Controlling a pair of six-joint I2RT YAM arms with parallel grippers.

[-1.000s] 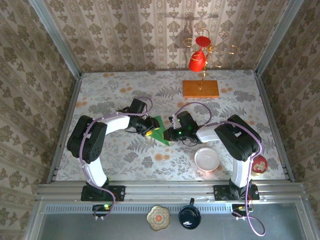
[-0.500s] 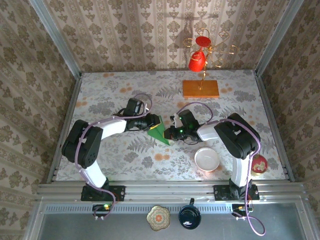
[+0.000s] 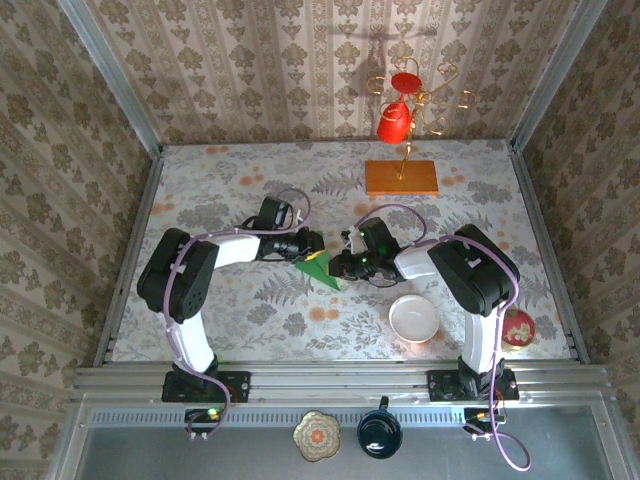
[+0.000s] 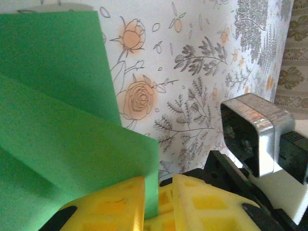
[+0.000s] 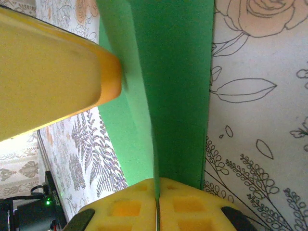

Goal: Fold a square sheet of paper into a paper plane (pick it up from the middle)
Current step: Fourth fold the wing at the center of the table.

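Partly folded square sheet of paper [image 3: 322, 272], long axis diagonal, far-left to near-right over the desk [image 3: 250, 310]; left fingers [image 4: 106, 208] are part open around its edge and right fingers [image 5: 129, 211] clamp closed on it.

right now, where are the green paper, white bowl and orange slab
green paper [image 3: 325, 272], top view, exposed lower corner
white bowl [image 3: 414, 320], top view, bare inside
orange slab [image 3: 425, 180], top view, bare right end

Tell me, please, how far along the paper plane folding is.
Done: the green paper sheet already shows overlapping folded layers. In hand: only the right hand pinches it. Left: it is not yet a narrow pointed dart, so it likely needs more folds.
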